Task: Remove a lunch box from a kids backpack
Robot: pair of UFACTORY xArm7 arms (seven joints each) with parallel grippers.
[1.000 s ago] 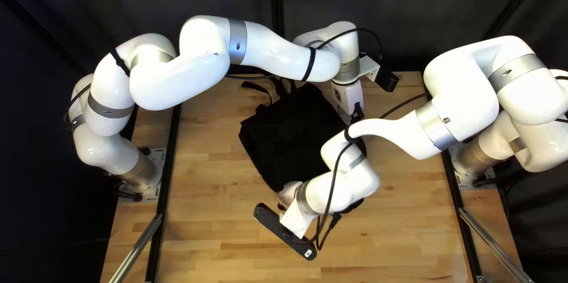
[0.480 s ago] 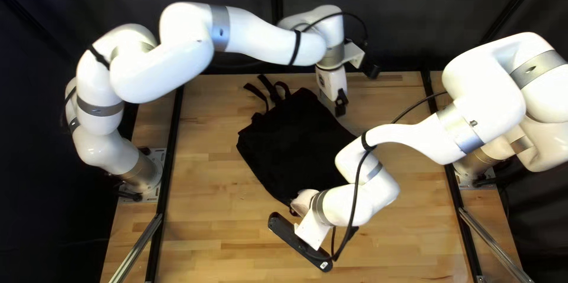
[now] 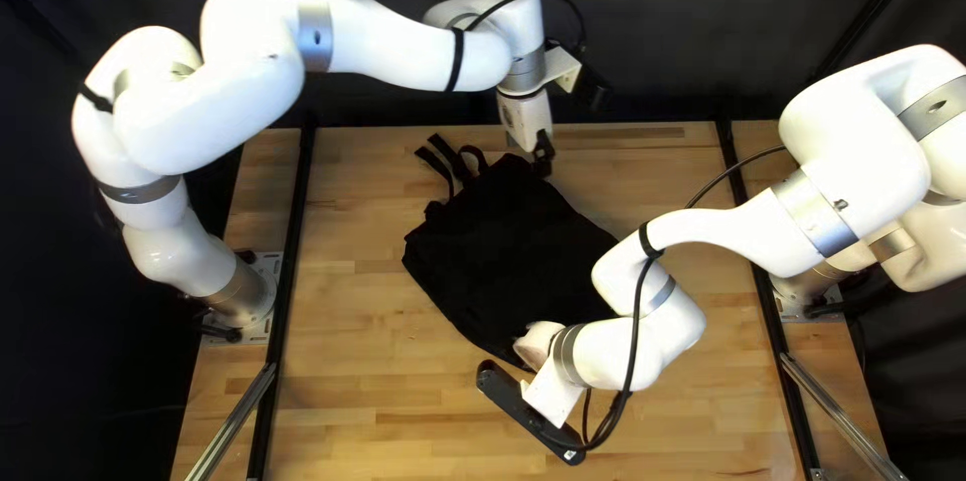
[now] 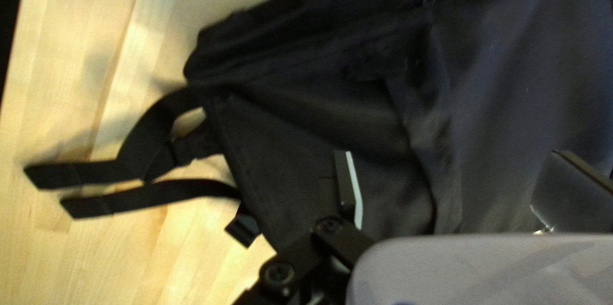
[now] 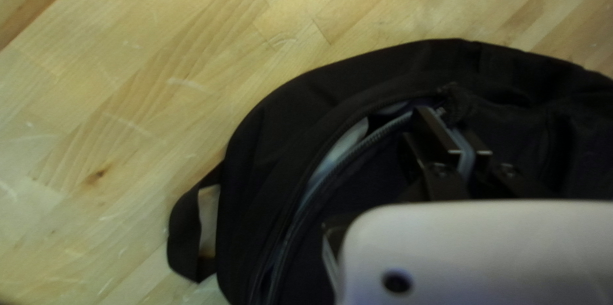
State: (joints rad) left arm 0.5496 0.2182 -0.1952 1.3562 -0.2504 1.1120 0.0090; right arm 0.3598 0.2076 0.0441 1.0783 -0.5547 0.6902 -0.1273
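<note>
The lunch box cannot be made out for certain; it is presumably inside the backpack (image 3: 498,245), which lies flat on the table (image 3: 352,340), reaching from beside the left gripper (image 4: 450,155) to under the right arm (image 3: 644,315). The zip (image 5: 377,136) is parted along part of its curve, and a pale patch (image 5: 345,143) shows in the gap; whether that is box or lining, I cannot tell.

The right gripper (image 5: 450,129) is at the gap's end, its jaws pinched together, seemingly on the zip's pull, though the pull itself is hidden. The left gripper's jaws stand wide apart above the strap end, with nothing clamped; two straps (image 4: 153,196) trail onto the table.

So the bag is partly opened and nothing is out. Left to do, I judge: run the zip further, spread the mouth, grip the box and draw it clear. The soft bag may slide or bunch unless the left arm (image 3: 403,48) steadies it.
</note>
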